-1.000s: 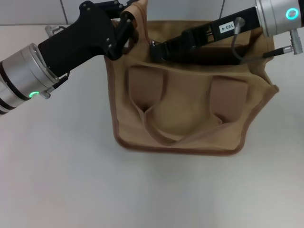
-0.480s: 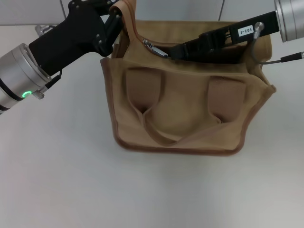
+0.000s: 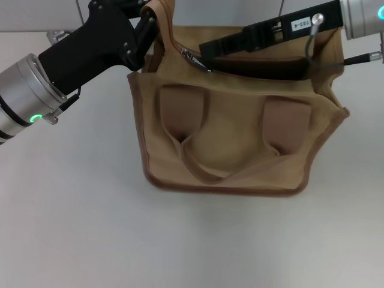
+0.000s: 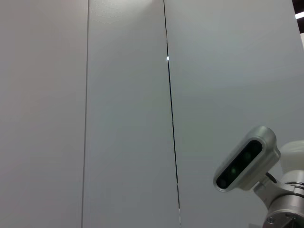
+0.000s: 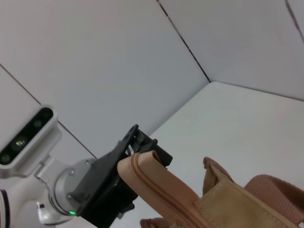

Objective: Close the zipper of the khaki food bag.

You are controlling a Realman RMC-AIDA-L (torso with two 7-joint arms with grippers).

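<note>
The khaki food bag (image 3: 234, 132) stands on the white table, a strap handle hanging down its front. Its zipper (image 3: 180, 51) runs along the top, and the silver pull tab (image 3: 191, 59) lies near the left end, with the top gaping open to its right. My left gripper (image 3: 150, 21) is shut on the tan fabric end of the zipper at the bag's top left corner and holds it up. The right wrist view shows this grip (image 5: 128, 164) on the zipper end (image 5: 156, 183). My right gripper (image 3: 206, 48) hovers just right of and above the pull tab, apart from it.
The white table (image 3: 72, 228) spreads around the bag, with a grey wall behind. A cable (image 3: 312, 48) loops from my right arm over the bag's open top. The left wrist view shows only wall panels and the camera on my right wrist.
My right gripper drew back to the right, uncovering the silver pull tab, then rose and came back left a little. My left gripper tugged the bag's corner slightly left.
</note>
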